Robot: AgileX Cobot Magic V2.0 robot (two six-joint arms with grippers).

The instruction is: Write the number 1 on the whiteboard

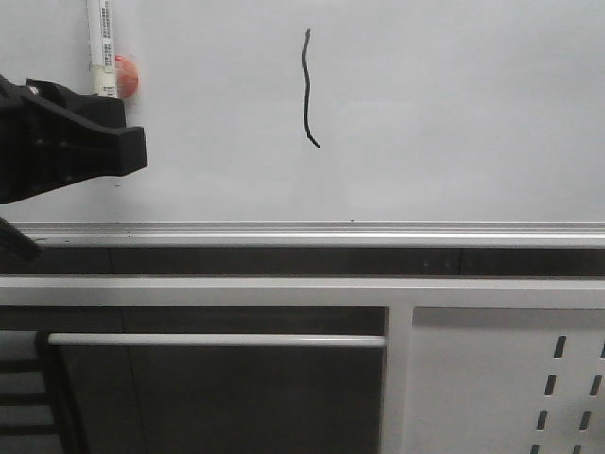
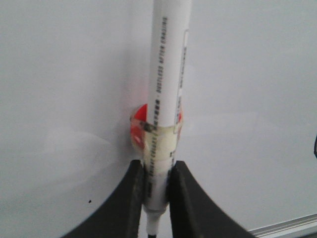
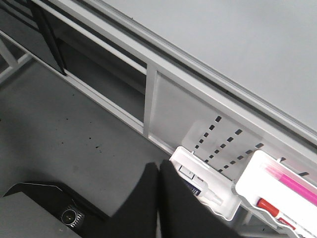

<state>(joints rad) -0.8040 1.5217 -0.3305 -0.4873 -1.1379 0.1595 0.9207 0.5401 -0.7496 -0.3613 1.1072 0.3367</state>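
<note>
the number 1 (image 1: 308,87) already stands on the whiteboard (image 1: 454,104), well off to the right of the left hand (image 2: 157,198), which is clamped on the marker (image 2: 166,94). right hand (image 3: 159,198) pressed together, empty. writing looks done; next likely putting the marker away.

This looks to me like a lab or test room rather than a home. In front of me stands a big glossy whiteboard (image 1: 454,113) with a silver edge strip (image 1: 312,232), mounted on a bare metal frame (image 1: 284,288) with a white perforated panel (image 1: 510,378), all plain and utilitarian. From my right wrist I see a grey, speckled hard floor (image 3: 64,148) and white plastic trays (image 3: 277,191) hung on that panel, one holding a pink marker (image 3: 287,179), the kind of supplies kept at a work station.
</note>
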